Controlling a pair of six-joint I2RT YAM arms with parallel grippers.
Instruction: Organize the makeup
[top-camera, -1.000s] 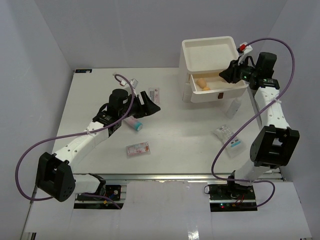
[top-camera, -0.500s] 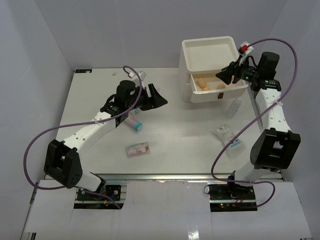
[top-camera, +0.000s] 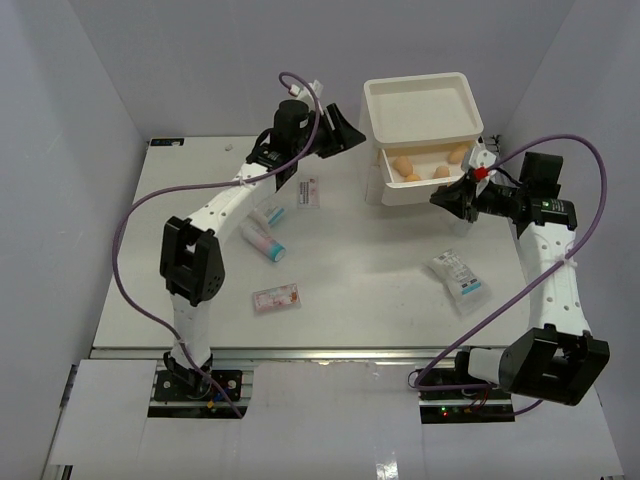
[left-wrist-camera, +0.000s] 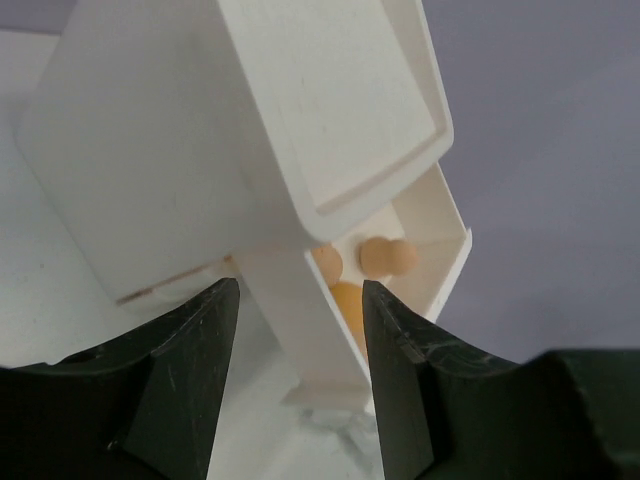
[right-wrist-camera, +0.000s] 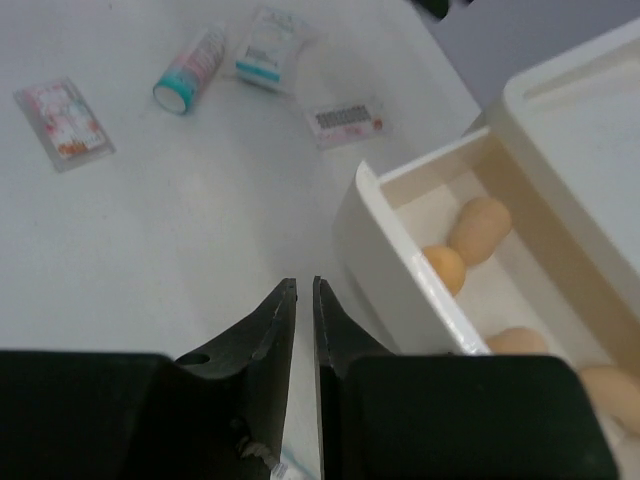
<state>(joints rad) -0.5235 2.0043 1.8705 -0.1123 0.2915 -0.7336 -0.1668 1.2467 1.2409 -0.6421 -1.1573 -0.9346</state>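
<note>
Right gripper (top-camera: 441, 197): jaws nearly closed, only a thin slit, nothing held. It hangs just in front of the open drawer (top-camera: 405, 191) of the box (top-camera: 372, 120). The sponges (top-camera: 400, 165) lie inside the drawer, past the tips and clear of them.

Left gripper (top-camera: 345, 134): jaws wide, nothing between them. It sits close beside the box's left wall; cannot tell whether it touches. In the left wrist view the drawer and three of the sponges show beyond the gap.

Appearance:
- Sponges: three tan, one orange; egg-shaped.
- Sachets (top-camera: 308, 192): flat, pink and white. The one nearer the box shows a barcode.
- Packets (top-camera: 453, 266): clear, with blue-and-white print.
- Tube (top-camera: 265, 243): pink, teal cap, lying on its side.

Counts:
- Sponges: 4, all in the drawer.
- Sachets: 2, on the table (top-camera: 380, 290). One is left of the box, one near the front edge.
- Packets: 3. Two are together at the right, one just beside the tube.
- Tube: 1, left of centre.
</note>
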